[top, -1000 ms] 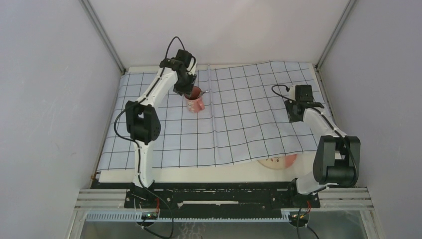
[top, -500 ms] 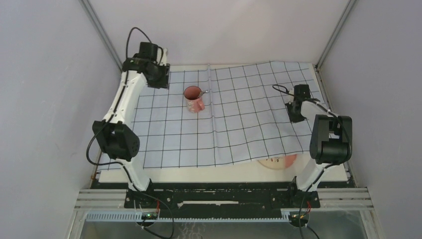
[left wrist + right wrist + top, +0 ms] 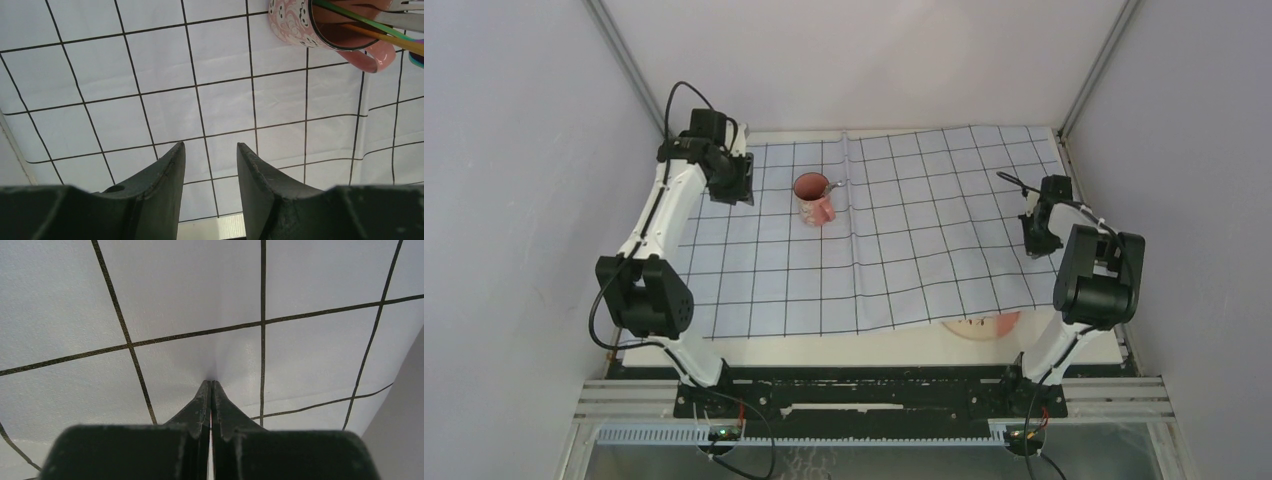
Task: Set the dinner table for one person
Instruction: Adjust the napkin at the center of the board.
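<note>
The cream dinner table (image 3: 824, 350) lies mostly under a pale-blue black-gridded cloth (image 3: 904, 240). A pink mug (image 3: 815, 200) holding cutlery (image 3: 360, 20) stands on the cloth at the back, left of centre. My left gripper (image 3: 736, 188) hovers over the cloth's back-left part, left of the mug (image 3: 300, 25). The left gripper (image 3: 210, 146) is open, with only cloth showing between its fingers. My right gripper (image 3: 1036, 243) is at the cloth's right edge. In the right wrist view the right gripper (image 3: 210, 382) is shut, its tips pinching a small pucker of cloth (image 3: 200, 300).
A pinkish plate (image 3: 984, 325) peeks out from under the cloth's front edge at the right. Grey walls close in on the left, right and back. A bare strip of table (image 3: 220, 227) shows along the front edge.
My left arm has swung left, away from the mug, to the cloth's back-left part. My right gripper has shut and shifted right and nearer, to the cloth's right edge.
</note>
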### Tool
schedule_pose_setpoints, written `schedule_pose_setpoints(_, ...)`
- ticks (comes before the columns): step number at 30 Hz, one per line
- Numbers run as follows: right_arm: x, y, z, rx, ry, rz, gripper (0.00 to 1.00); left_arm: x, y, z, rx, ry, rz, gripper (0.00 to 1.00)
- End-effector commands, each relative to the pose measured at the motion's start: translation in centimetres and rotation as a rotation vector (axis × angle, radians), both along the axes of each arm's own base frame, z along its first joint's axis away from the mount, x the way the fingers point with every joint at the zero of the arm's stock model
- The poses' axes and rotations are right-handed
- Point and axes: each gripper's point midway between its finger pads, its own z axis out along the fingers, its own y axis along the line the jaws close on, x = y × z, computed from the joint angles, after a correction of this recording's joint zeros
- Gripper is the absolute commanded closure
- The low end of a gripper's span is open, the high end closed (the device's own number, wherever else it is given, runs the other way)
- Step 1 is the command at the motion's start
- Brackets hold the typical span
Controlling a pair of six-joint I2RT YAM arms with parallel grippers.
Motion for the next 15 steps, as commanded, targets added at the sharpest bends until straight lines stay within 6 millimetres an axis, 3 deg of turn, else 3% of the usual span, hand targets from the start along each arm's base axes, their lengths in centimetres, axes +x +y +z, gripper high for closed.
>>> schedule_pose_setpoints(1,-2.3,-1.1,-0.5,-0.005,0.077,0.011,1.00,-0.5,0.2,2.9,-0.022,-0.099,-0.020,0.53)
schedule_pose_setpoints(15,-10.2,-0.6,-2.6,-0.020,0.297,0.128,1.00,-1.4,0.2,2.0,-0.022,-0.068,-0.027,0.53)
